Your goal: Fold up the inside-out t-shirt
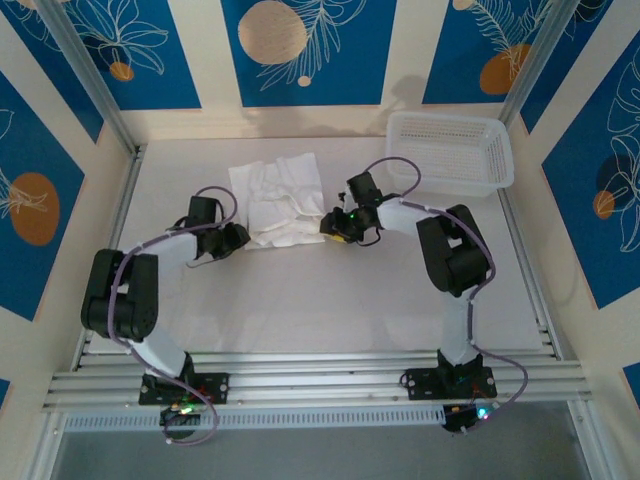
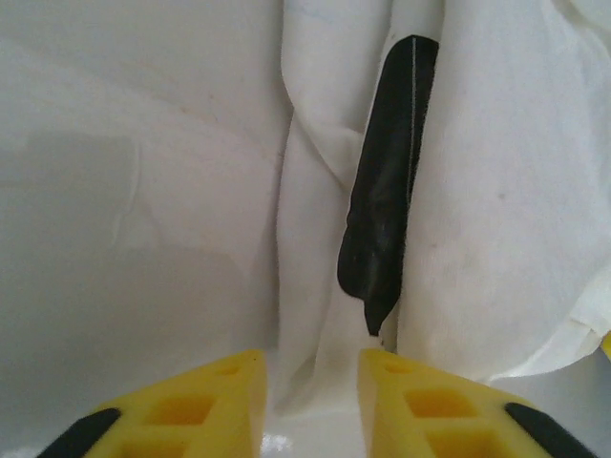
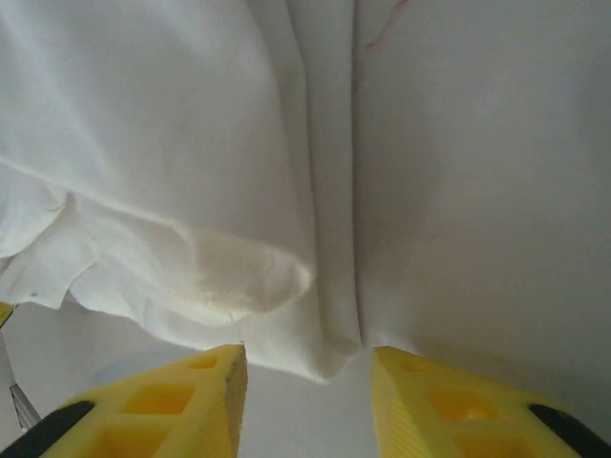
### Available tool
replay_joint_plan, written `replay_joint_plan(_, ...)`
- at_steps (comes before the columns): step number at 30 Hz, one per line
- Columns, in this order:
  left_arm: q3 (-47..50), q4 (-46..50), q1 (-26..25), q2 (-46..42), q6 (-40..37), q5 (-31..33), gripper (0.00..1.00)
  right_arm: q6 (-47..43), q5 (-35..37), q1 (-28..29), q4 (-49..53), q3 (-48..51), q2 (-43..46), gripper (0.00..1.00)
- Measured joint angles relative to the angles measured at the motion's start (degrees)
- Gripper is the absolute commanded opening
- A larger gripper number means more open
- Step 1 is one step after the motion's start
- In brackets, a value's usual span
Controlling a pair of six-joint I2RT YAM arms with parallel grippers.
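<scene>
At left wrist, t-shirt's (image 2: 496, 191) dark label (image 2: 387, 181)

No writing, number or brand can be read anywhere. The small dark label (image 2: 382, 191) on the inside-out t-shirt (image 2: 496, 172) shows plain black, crossed only by a thin pale line.

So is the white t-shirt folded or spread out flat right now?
Folded, roughly: the t-shirt lies as a compact, wrinkled, layered bundle on the table.
</scene>
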State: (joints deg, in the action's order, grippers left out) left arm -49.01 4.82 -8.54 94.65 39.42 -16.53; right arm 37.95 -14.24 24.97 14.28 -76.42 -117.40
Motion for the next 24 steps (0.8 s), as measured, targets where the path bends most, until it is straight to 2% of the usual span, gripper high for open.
replay_joint_plan(5,0.0,-3.5,0.0,3.1,1.7,-1.6,0.14,0.8,-0.4,1.7,-1.0,-1.6,-2.4,0.28)
replay_joint_plan(8,0.6,-5.2,0.0,4.5,3.1,-2.7,0.02,1.2,-0.3,2.1,-1.0,-2.0,-2.9,0.11)
replay_joint_plan(10,1.6,-6.2,-0.1,4.5,3.5,-3.2,0.00,1.5,-0.1,2.3,-0.8,-2.1,-2.9,0.01)
replay_joint_plan(15,6.3,-8.4,-0.2,1.8,3.8,-4.5,0.00,1.9,0.3,2.3,-1.4,-0.4,-2.1,0.00)
replay_joint_plan(19,13.5,-7.0,-1.4,-5.8,3.8,-5.1,0.00,2.0,0.3,2.4,-3.6,10.0,5.0,0.00)
replay_joint_plan(22,18.7,-3.9,-4.1,-14.3,4.2,-5.1,0.00,2.4,0.5,3.4,-4.4,19.8,12.9,0.00)
replay_joint_plan(23,20.3,-2.2,-5.6,-17.8,4.7,-4.9,0.01,2.7,0.7,4.1,-4.5,23.3,16.1,0.00)
replay_joint_plan(24,21.4,-0.9,-6.9,-20.6,5.1,-4.5,0.10,2.8,0.7,4.7,-4.5,25.8,18.4,0.02)
